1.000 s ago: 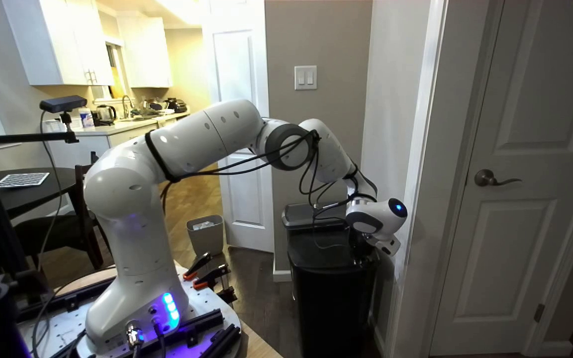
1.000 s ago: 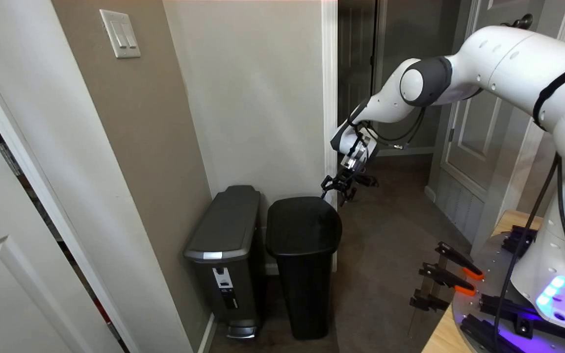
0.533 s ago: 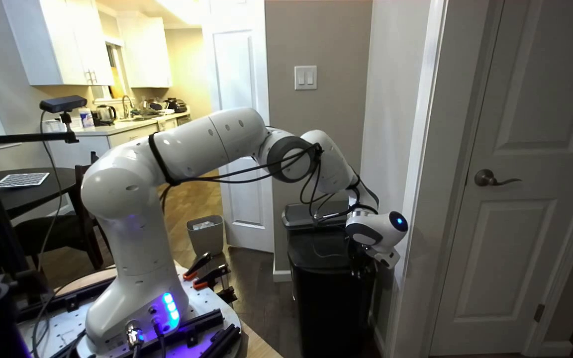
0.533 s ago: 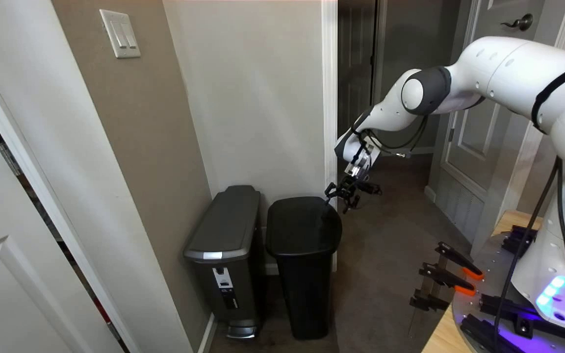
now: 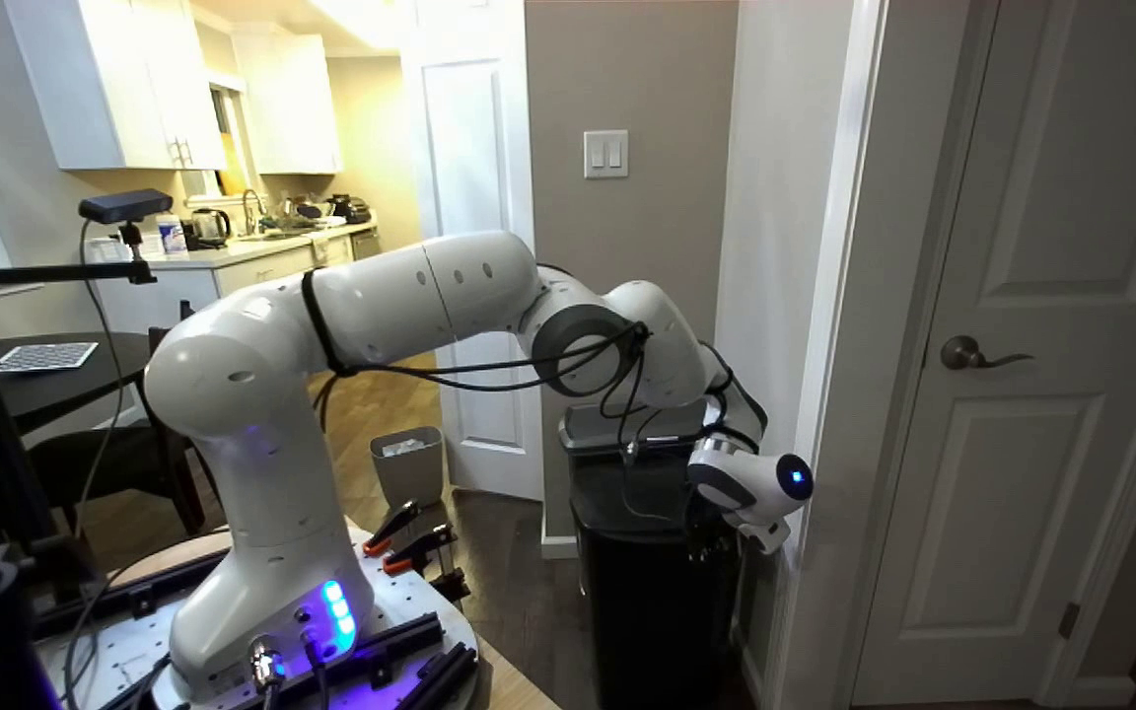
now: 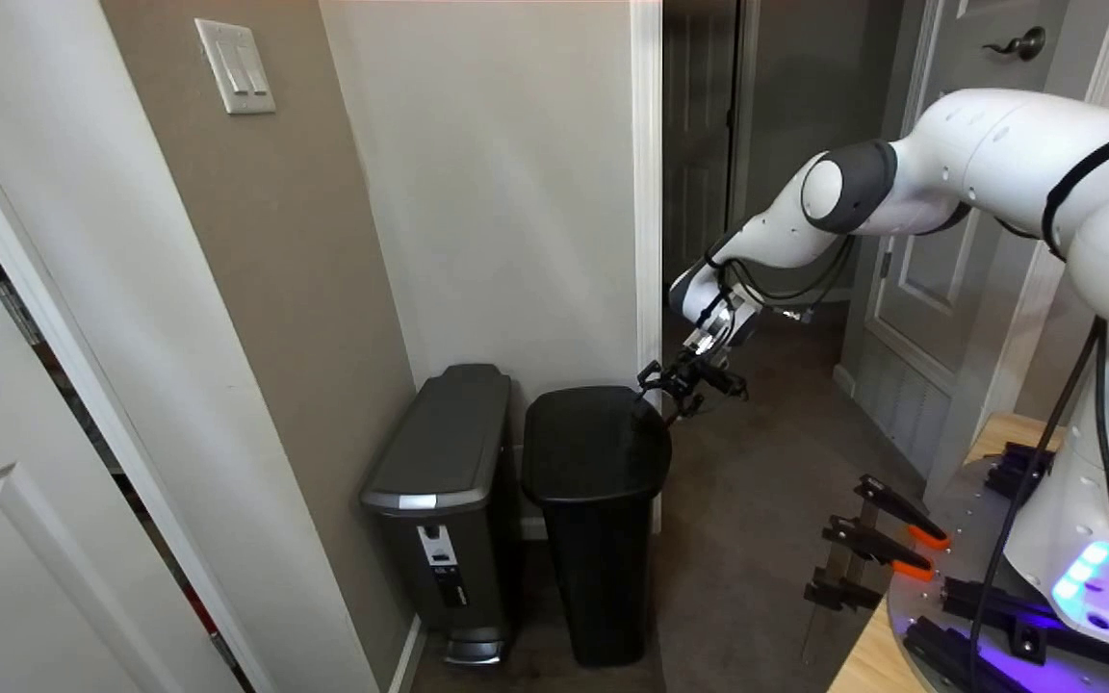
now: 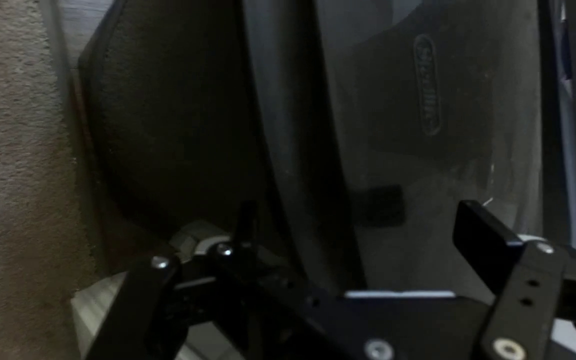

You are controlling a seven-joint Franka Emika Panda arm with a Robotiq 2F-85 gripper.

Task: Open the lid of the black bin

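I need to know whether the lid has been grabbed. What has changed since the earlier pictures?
The arm has lowered, bringing the gripper down at the edge of the lid. Nothing is gripped: the jaws stand open in the wrist view. The lid stays down on the black bin, and the dark grey bin beside it stays put.

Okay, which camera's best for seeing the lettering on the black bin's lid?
The wrist view: the lettering shows close up, though slightly blurred, and the gripper doesn't cover it. Both exterior views show the lid, but no lettering can be made out.
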